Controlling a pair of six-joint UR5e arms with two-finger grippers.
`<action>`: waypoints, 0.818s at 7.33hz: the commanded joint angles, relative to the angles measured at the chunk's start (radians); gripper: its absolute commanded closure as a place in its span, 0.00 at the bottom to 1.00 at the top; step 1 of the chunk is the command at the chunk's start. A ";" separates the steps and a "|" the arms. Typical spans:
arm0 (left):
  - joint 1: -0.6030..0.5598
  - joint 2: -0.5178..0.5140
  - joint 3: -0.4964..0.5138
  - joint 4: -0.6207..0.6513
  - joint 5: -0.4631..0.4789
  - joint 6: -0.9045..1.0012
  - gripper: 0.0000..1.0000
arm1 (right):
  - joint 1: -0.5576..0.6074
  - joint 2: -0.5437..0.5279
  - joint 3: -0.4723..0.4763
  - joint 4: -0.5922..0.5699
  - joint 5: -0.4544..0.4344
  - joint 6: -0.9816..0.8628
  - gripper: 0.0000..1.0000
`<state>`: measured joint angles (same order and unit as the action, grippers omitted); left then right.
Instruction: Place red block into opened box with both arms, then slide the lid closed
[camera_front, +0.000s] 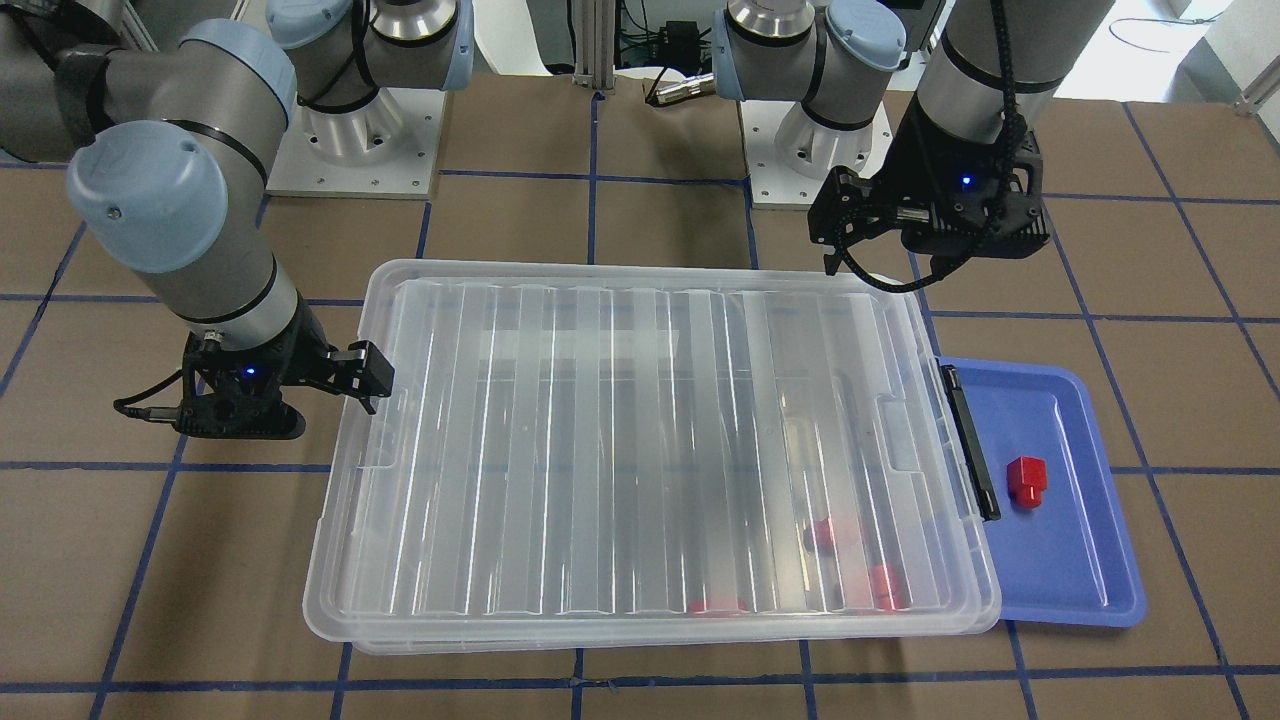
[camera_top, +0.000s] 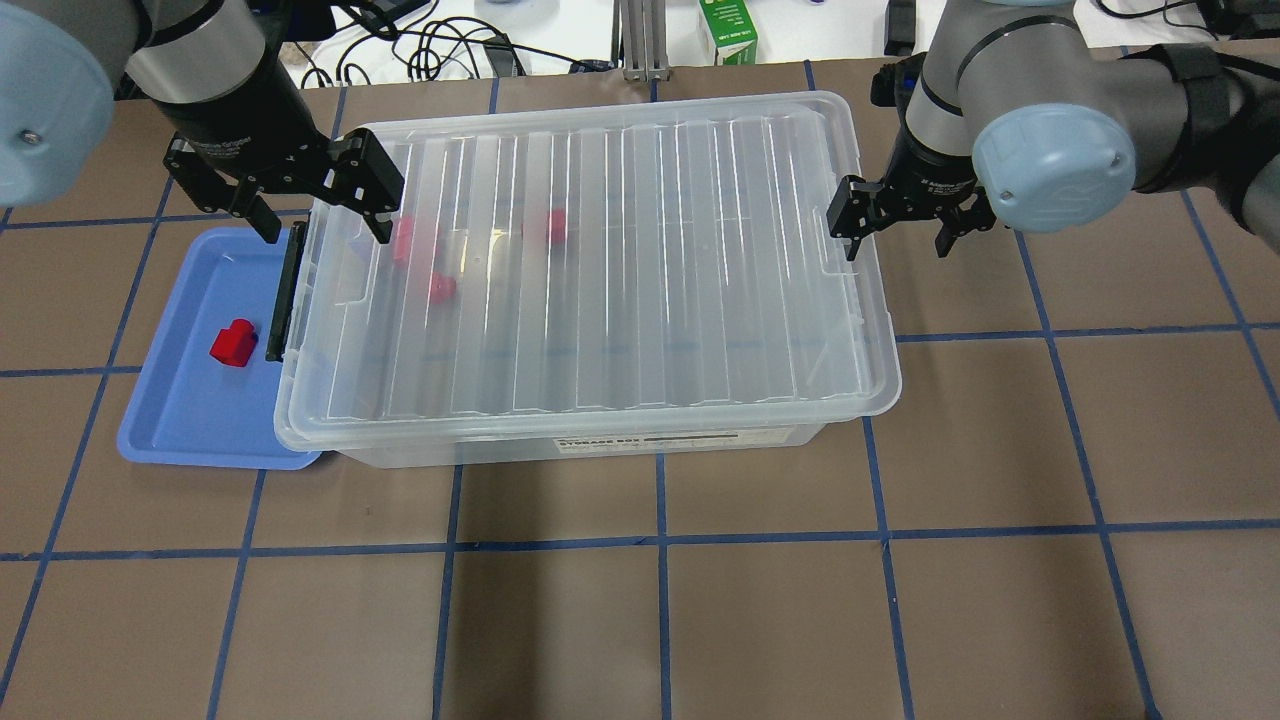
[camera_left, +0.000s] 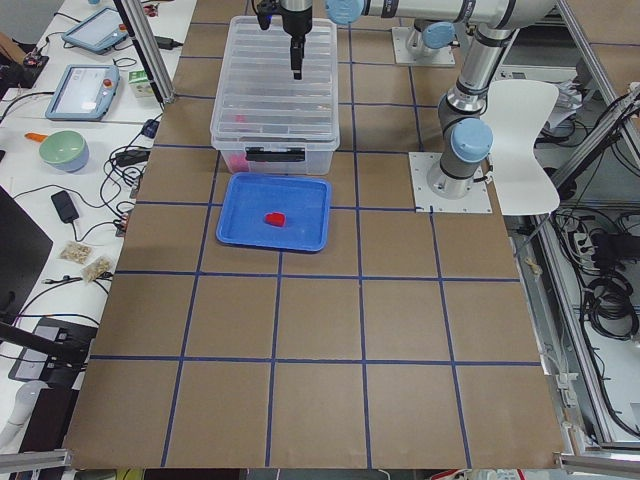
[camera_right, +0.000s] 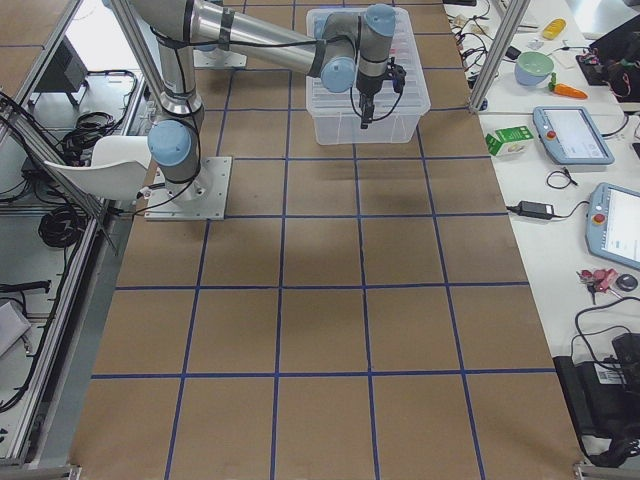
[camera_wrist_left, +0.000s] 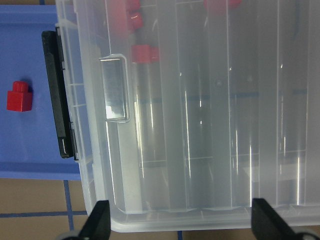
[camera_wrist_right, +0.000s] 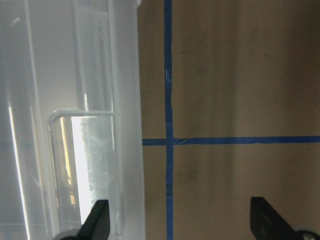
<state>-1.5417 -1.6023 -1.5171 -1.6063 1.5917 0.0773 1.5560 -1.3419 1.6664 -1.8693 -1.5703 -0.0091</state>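
The ribbed clear lid (camera_top: 600, 260) lies over almost all of the box (camera_top: 600, 447); only the black bar (camera_top: 290, 290) at its left end shows. Through the lid three red blocks (camera_top: 441, 288) appear blurred near that end. Another red block (camera_top: 233, 343) lies on the blue tray (camera_top: 180, 420). My left gripper (camera_top: 310, 200) hangs open above the lid's left end, empty, with the lid's notch (camera_wrist_left: 116, 87) below it. My right gripper (camera_top: 897, 225) is open and empty at the lid's right edge, one finger (camera_wrist_right: 97, 222) over the rim, the other over bare table.
The blue tray (camera_front: 1070, 560) is tucked partly under the box's bar end. Brown table (camera_top: 700, 600) with blue tape lines spreads in front of the box. Cables and a green carton (camera_top: 728, 30) sit beyond the far edge.
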 joint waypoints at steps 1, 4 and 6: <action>0.128 -0.005 -0.006 0.000 -0.015 0.144 0.00 | -0.007 0.004 -0.007 -0.002 -0.002 0.000 0.00; 0.343 -0.025 -0.079 0.034 -0.015 0.468 0.00 | -0.036 0.007 -0.010 -0.004 -0.005 -0.017 0.00; 0.466 -0.062 -0.200 0.241 -0.016 0.662 0.00 | -0.062 0.009 -0.008 -0.002 -0.068 -0.046 0.00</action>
<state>-1.1566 -1.6412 -1.6430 -1.4837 1.5768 0.6091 1.5094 -1.3341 1.6575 -1.8720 -1.6027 -0.0343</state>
